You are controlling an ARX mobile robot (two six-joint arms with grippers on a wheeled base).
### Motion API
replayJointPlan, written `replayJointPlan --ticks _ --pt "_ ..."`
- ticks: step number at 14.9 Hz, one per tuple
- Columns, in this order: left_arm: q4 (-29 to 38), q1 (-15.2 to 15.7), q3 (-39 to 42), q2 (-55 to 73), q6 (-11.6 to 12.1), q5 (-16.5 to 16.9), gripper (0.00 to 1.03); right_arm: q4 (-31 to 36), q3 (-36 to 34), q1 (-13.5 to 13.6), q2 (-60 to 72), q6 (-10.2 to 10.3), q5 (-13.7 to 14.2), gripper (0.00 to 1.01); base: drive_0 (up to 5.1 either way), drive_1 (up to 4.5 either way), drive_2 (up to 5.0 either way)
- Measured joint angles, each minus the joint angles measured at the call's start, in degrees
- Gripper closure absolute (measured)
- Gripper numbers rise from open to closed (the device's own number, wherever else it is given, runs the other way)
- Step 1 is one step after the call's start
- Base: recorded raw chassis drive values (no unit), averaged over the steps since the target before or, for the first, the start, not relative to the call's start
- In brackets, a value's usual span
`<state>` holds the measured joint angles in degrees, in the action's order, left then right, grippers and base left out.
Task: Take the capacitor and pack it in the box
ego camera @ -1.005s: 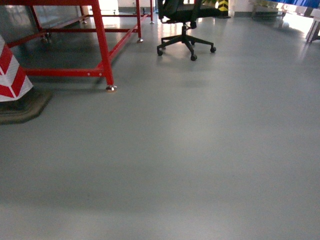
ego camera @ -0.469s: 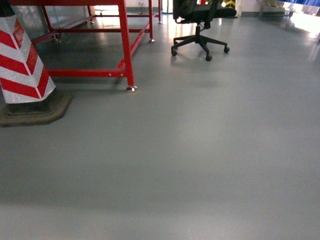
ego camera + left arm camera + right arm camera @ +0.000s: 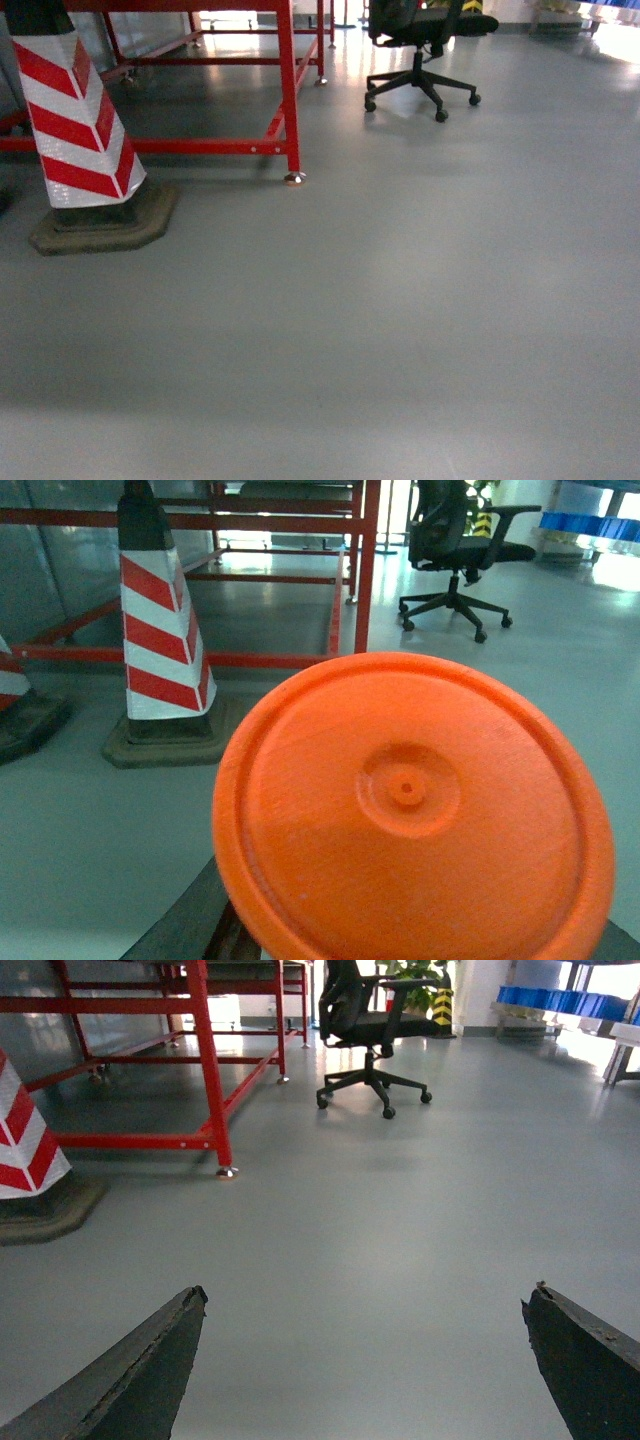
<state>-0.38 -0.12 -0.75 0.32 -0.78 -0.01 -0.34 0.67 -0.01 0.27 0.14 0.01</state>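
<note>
Mostly the head view shows a big grey floor point(image 3: 400, 330); it is smooth and a bit shiny. At the far left a traffic cone point(image 3: 78, 125) with red and white stripes stands upright on its dark, flat base; just behind it is a red metal frame point(image 3: 288, 90), and one of its legs ends in a small silver foot on the floor. Farther back, to the right, a black office chair point(image 3: 425, 45) stands on wheels, well apart from the cone.

From the left wrist view a large round orange disc point(image 3: 410, 810) fills most of the picture; it has a raised rim and a small dimple in the middle. It sits right in front of the camera and hides much of the left gripper, so I cannot tell if that pincer is wide or narrow, but it is most likely holding the disc. Beyond the disc stand the striped cone, the red frame and the black chair.

From the right wrist view the right gripper point(image 3: 365, 1360) is spread wide; its two dark fingers point(image 3: 140, 1370) point out from the bottom corners, with only bare floor between them, and it holds nothing. Far back at the right are blue bins point(image 3: 560, 1000).

No capacitor and no pink box show in any view, so I cannot tell where they are.
</note>
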Motion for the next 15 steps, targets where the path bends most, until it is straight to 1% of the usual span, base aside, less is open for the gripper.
replayJointPlan --ticks 15 --pt "0.0 0.0 0.0 0.0 0.0 0.0 0.59 0.2 0.0 0.0 0.0 0.0 0.0 0.03 -5.1 2.38 2.4"
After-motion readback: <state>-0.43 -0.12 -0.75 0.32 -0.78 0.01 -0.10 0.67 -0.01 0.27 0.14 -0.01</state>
